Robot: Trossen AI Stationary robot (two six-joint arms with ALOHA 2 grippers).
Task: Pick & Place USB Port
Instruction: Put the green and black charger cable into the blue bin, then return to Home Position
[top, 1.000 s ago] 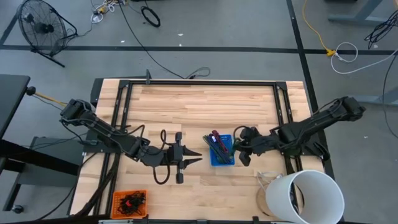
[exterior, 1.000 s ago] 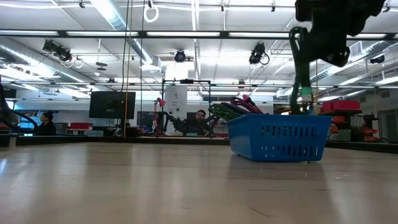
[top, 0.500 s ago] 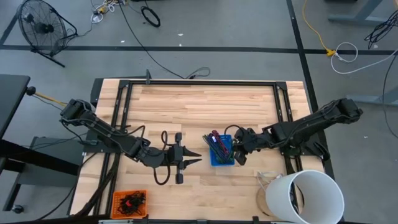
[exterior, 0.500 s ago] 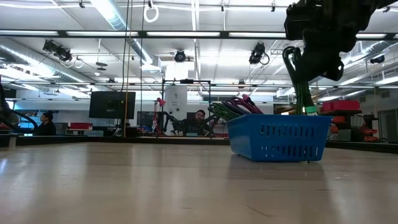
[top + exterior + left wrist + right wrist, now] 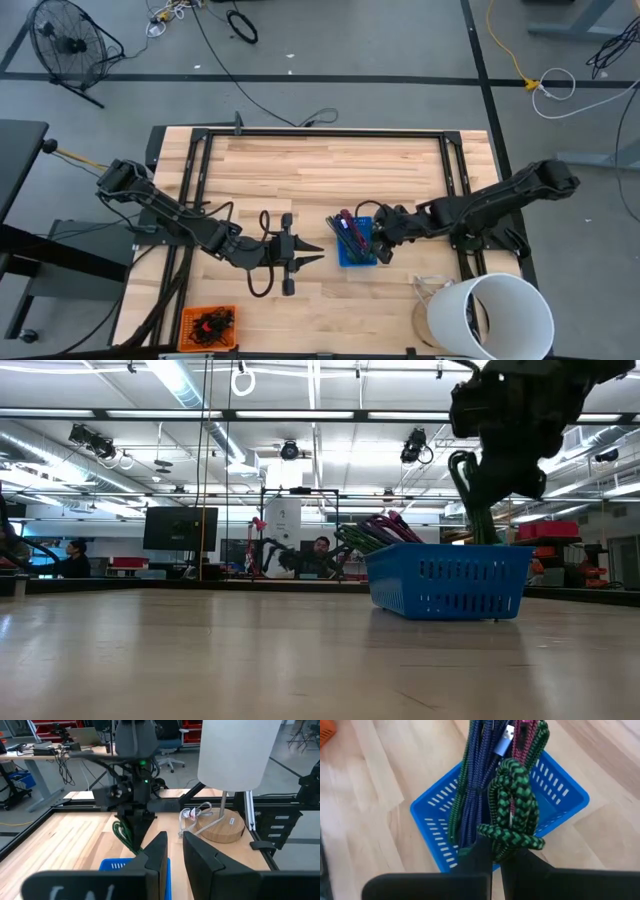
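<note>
A blue slotted basket [image 5: 355, 240] stands on the wooden table near its middle, holding several braided cables, green, blue and pink [image 5: 485, 765]. It also shows in the low view [image 5: 450, 580]. My right gripper [image 5: 380, 243] hangs over the basket's right end, shut on a coiled green-and-black braided cable [image 5: 512, 805]. My left gripper [image 5: 315, 252] is held high over the table left of the basket, its fingers nearly closed and holding nothing. My right gripper pinches the green-and-black cable coil between its two fingers. The fingers come from above, slanting from the table's right. The coil hangs bunched below the gripper [image 5: 478, 500], over the basket's right end.
A white lamp shade on a round wooden base [image 5: 490, 315] stands at the near right corner, with a pale cable beside it [image 5: 195, 814]. An orange tray of dark parts [image 5: 208, 325] sits at the near left. A black frame [image 5: 320, 135] rims the table.
My right gripper has come down with the green cable coil, over the basket's right end. The coil still hangs below the gripper.
</note>
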